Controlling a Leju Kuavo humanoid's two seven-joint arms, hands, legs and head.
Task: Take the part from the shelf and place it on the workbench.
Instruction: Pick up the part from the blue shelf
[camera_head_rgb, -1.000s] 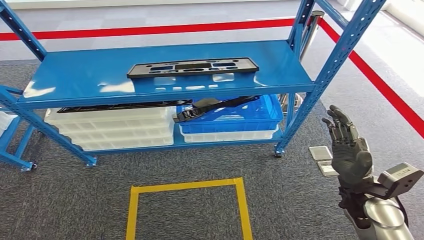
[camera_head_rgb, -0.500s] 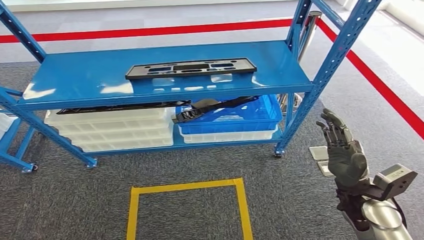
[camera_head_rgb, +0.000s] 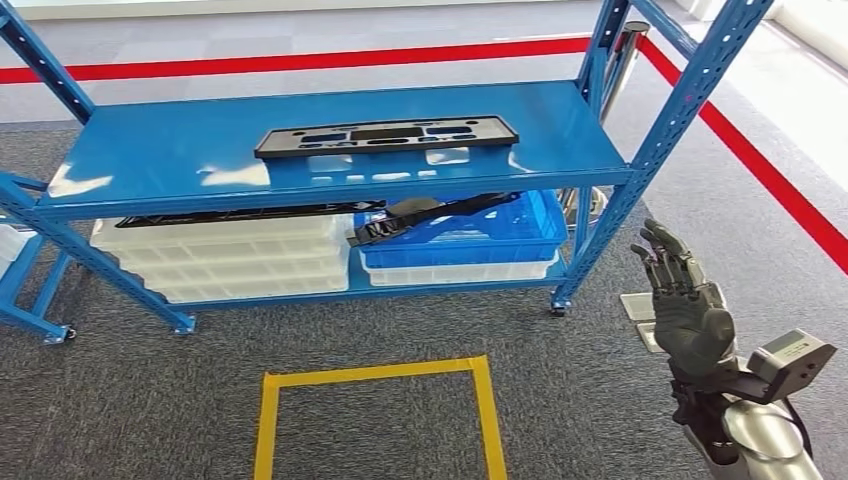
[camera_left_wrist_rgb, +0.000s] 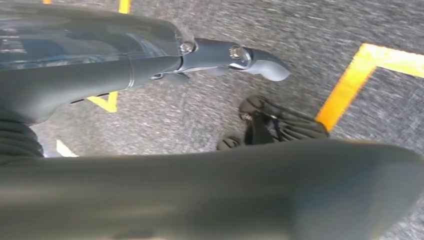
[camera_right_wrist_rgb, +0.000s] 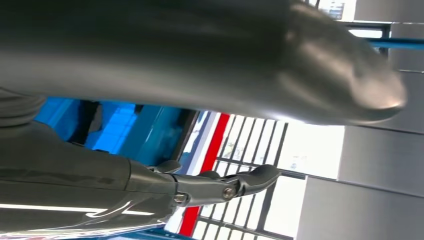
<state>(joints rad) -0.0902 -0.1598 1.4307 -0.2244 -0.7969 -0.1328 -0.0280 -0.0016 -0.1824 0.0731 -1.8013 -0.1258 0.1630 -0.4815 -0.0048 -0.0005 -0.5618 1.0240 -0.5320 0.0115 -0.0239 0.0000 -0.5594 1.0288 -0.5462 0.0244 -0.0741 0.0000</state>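
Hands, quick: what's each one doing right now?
Left hand: open, holding nothing, hanging over the floor.
Right hand: open, holding nothing, raised beside the shelf.

1. My head camera looks forward and down from high up, at the blue shelf (camera_head_rgb: 330, 150) and carpet (camera_head_rgb: 400, 310).
2. My left wrist camera sits close behind my left hand (camera_left_wrist_rgb: 210, 195), facing the carpet and yellow tape (camera_left_wrist_rgb: 350, 85), shared with the head view.
3. My right wrist camera, close behind my right hand (camera_right_wrist_rgb: 190, 55), faces the shelf's blue.
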